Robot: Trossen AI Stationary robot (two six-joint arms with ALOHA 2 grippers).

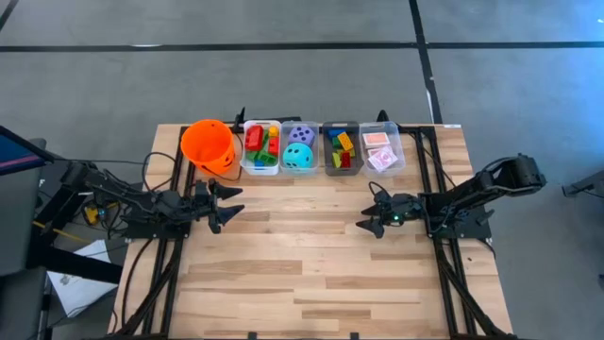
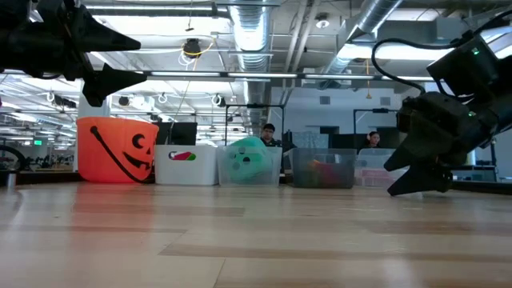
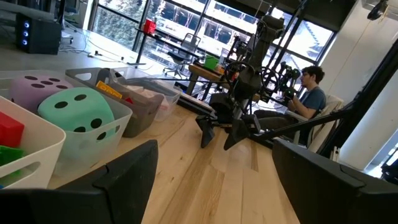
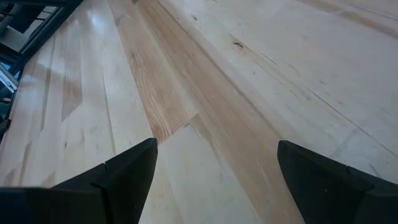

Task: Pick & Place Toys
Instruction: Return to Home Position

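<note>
The toys lie in a row of bins at the table's far edge. Red, green and yellow bricks (image 1: 261, 144) fill the left white bin. A purple die (image 1: 302, 134) and a teal die (image 1: 298, 157) share the second bin. More bricks (image 1: 341, 149) sit in a grey bin, and red-and-white cards (image 1: 379, 149) in the clear bin at the right. My left gripper (image 1: 229, 204) stands open at the table's left, level, near the orange bucket. My right gripper (image 1: 370, 213) stands open right of centre, tipped down over bare wood (image 4: 211, 124).
An orange pumpkin-faced bucket (image 1: 209, 145) stands left of the bins, close to my left gripper. The wooden table top (image 1: 311, 274) in front of both grippers is bare. A person (image 3: 309, 93) sits beyond the table's right side.
</note>
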